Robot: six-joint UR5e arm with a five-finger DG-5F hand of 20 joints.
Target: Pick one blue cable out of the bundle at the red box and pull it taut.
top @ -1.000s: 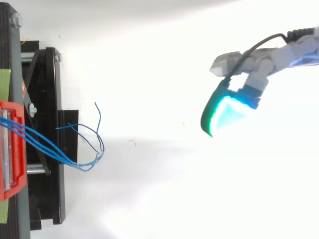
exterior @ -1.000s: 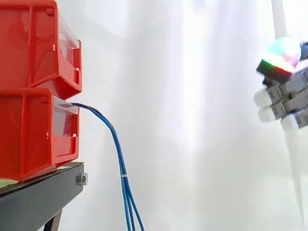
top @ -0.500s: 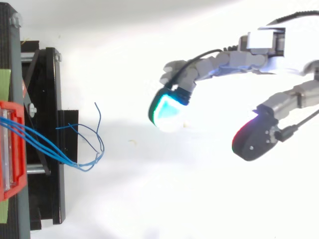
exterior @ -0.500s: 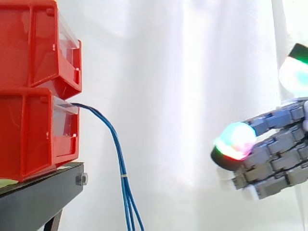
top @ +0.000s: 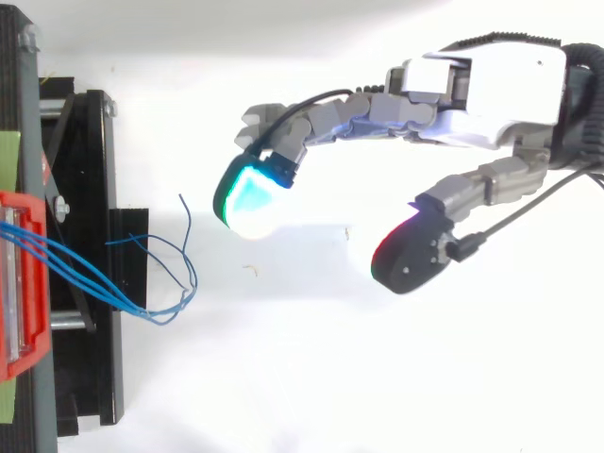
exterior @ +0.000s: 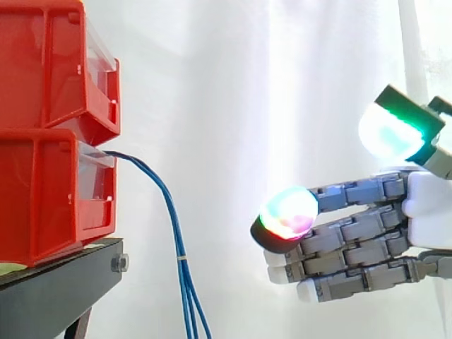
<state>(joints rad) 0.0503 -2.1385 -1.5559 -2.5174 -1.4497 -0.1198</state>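
While the robot hand (exterior: 424, 219) stands clear of the bundle, its fingers (exterior: 339, 240) extend nearly straight toward the boxes. The thumb (exterior: 392, 131) is set well apart from them. The grasp is therefore wide and holds nothing. This spread appears intended to leave a gap into which a single strand can be taken.

The blue cables (exterior: 173, 219) leave the front of the lower red box (exterior: 49, 198), which sits under the upper red box (exterior: 49, 63) on the black stand (exterior: 56, 289). Because nothing supports them past the box edge, they arc outward and hang down in front of the white curtain (exterior: 247, 106). In the side view they run close together, touching along most of the drop. From above, the blue cables (top: 85, 269) cross the black stand (top: 94, 189) side by side, and their loose ends (top: 184, 274) curl apart beyond its edge.

In the top view the robot hand (top: 491, 90) points its leading fingertip (top: 250, 200) toward those loose ends, near them but not touching. The thumb (top: 408, 257) trails farther from the bundle.

Judgement: the step in hand is the approach. No cable is separated or gripped yet, and all strands hang slack. Because the strands lie so close together, closing on the tight part of the bundle risks taking several at once. The spread ends offer the easier place to isolate one.
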